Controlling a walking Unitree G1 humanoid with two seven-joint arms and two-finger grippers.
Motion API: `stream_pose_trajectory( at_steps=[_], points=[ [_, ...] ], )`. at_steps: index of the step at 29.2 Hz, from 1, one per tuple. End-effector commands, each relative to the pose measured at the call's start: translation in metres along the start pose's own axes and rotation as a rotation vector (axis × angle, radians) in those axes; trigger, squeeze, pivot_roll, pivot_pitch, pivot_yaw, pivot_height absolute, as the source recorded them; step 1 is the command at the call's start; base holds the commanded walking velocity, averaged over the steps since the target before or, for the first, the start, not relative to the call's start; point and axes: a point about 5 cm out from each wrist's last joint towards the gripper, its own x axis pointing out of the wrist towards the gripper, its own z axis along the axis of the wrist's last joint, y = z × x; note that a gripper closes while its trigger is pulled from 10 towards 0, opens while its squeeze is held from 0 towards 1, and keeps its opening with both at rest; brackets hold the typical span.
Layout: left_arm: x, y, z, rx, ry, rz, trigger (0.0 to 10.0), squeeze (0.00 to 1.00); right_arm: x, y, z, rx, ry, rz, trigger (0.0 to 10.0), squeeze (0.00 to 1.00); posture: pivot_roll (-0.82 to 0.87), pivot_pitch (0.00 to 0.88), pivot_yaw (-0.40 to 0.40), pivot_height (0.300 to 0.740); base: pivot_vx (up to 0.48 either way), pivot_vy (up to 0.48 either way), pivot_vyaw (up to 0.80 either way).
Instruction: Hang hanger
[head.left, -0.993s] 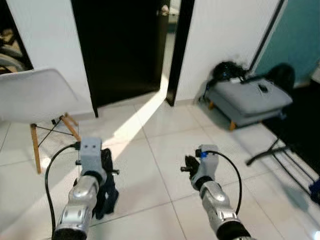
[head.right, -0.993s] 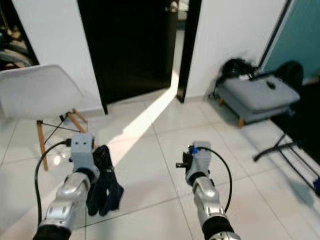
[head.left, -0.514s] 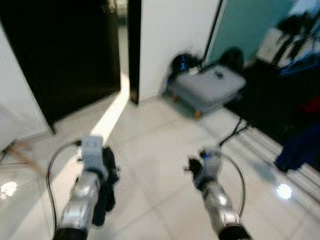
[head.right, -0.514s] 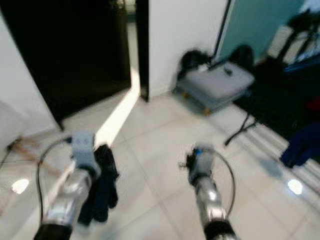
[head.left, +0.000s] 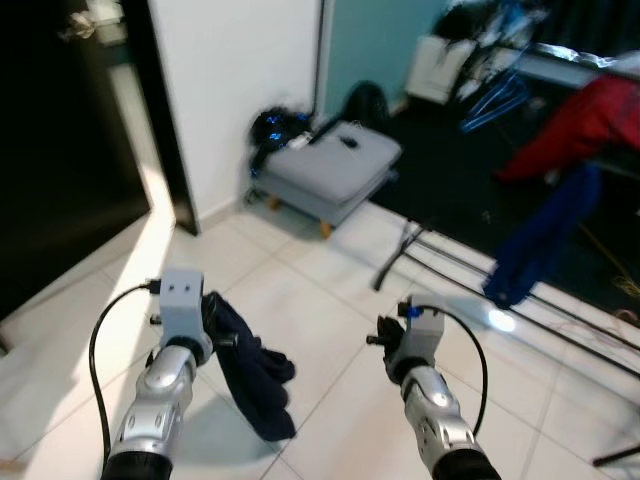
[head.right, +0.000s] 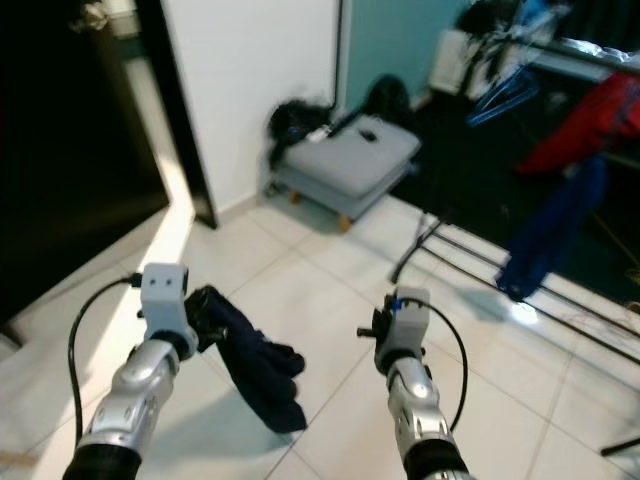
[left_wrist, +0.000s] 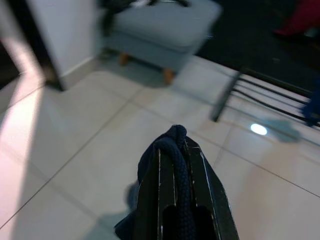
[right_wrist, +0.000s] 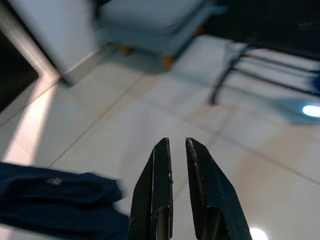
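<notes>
Dark navy garment (head.left: 250, 365) hangs from the left gripper (left_wrist: 176, 150), trailing down above the white tiled floor (head.left: 320, 320); in the left wrist view the two black fingers are pressed onto a fold of that cloth, pinching it between them; no hanger can be made out inside the bundle. The right gripper (right_wrist: 173, 147) is held out over the tiles beside it, holding nothing, its fingers almost together with a thin slit between them; its wrist view catches the navy cloth from the side, which the left wrist view sees end-on. The head views add the room ahead: a grey padded footstool (head.left: 330, 168) on short wooden legs against a white wall (head.left: 240, 80), a black bag (head.left: 275, 128) beside it, and a black clothes rack (head.right: 480, 245) carrying a blue garment (head.left: 540, 235), a red garment (head.left: 590, 120) and blue hangers (head.left: 495, 95); a dark doorway (head.left: 60, 150) stands to the left. No writing or label is legible.
</notes>
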Motion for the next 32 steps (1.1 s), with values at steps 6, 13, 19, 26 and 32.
stream_pose_trajectory(
  at_steps=[6,13,19,26,32],
  points=[
    [0.0003,0.0051,0.0013,0.009,-0.003,0.007,10.0,0.0,-0.0025,0.0016,-0.0046,0.027,0.013,-0.017,10.0,0.0,-0.02,0.06,-0.033,0.74,0.361,0.0,-0.8],
    [0.0002,0.0053,0.0012,0.008,-0.003,0.007,10.0,0.0,-0.0025,0.0012,-0.0044,0.028,0.014,-0.02,10.0,0.0,-0.02,0.061,-0.033,0.74,0.36,0.0,-0.8],
    [0.0002,0.0052,0.0012,0.01,-0.002,0.005,10.0,0.0,-0.0026,0.0014,-0.004,0.029,0.011,-0.02,10.0,0.0,-0.02,0.063,-0.032,0.74,0.362,0.0,-0.8],
    [0.0006,0.0048,0.0007,0.011,0.0,-0.001,10.0,0.0,-0.0029,0.0015,-0.0022,0.031,-0.006,-0.019,10.0,0.0,-0.02,0.065,-0.028,0.74,0.359,0.0,-0.46],
    [0.001,0.0036,0.0009,0.01,-0.001,-0.006,10.0,0.0,-0.0029,0.0011,-0.0009,0.027,-0.011,-0.019,10.0,0.0,-0.03,0.062,-0.025,0.74,0.353,0.0,0.0]
  ],
)
